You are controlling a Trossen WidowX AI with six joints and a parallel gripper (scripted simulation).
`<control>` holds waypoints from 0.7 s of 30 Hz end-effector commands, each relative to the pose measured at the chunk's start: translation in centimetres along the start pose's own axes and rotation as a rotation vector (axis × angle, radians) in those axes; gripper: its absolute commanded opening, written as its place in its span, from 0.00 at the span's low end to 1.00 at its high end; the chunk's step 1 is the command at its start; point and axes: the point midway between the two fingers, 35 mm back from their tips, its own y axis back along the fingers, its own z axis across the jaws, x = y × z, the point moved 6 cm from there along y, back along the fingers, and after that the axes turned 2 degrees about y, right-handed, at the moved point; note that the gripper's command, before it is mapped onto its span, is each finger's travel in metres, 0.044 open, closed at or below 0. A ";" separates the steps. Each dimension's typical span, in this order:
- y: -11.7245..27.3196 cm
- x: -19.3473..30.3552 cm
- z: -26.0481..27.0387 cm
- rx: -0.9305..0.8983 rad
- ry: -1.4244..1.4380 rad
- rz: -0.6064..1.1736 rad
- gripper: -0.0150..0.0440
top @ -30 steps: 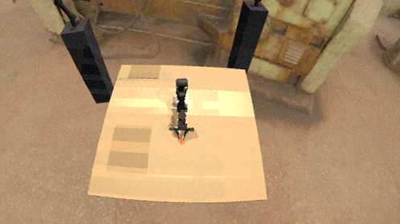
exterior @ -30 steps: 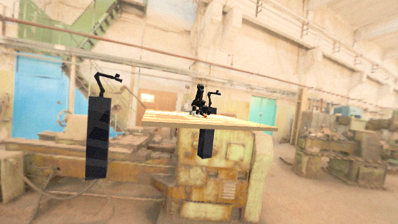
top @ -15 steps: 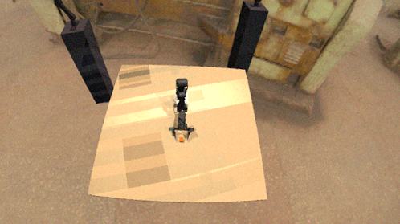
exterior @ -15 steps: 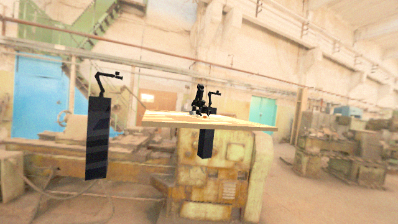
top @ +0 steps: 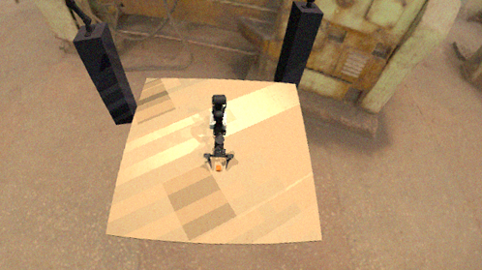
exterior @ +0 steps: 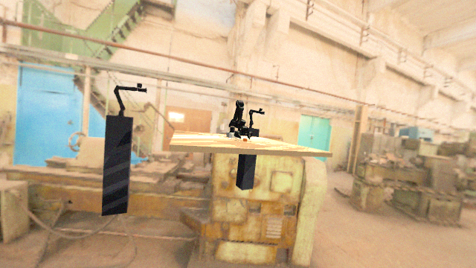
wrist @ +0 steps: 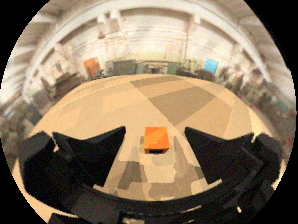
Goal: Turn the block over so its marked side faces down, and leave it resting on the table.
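The orange block is on the wooden table, near the middle. In the wrist view a plain orange face shows on top, and a thin dark strip of the marked side shows along its near lower edge, facing the arm. Whether the block lies fully flat is hard to tell. My gripper is wide open and empty. Its fingers stand left and right of the block, with a gap on each side and no contact visible.
Two dark pedestals with small black arms stand beyond the left and back edges of the table. The base of my arm stands on the table behind the gripper. Old machinery is further back.
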 end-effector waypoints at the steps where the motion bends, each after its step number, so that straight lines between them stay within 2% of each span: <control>1: 0.0 0.0 0.0 0.004 0.005 -0.002 1.00; 15: 0.0 -0.1 0.0 0.003 0.006 0.004 1.00; 21: -0.6 -2.7 0.0 -0.004 0.007 0.194 1.00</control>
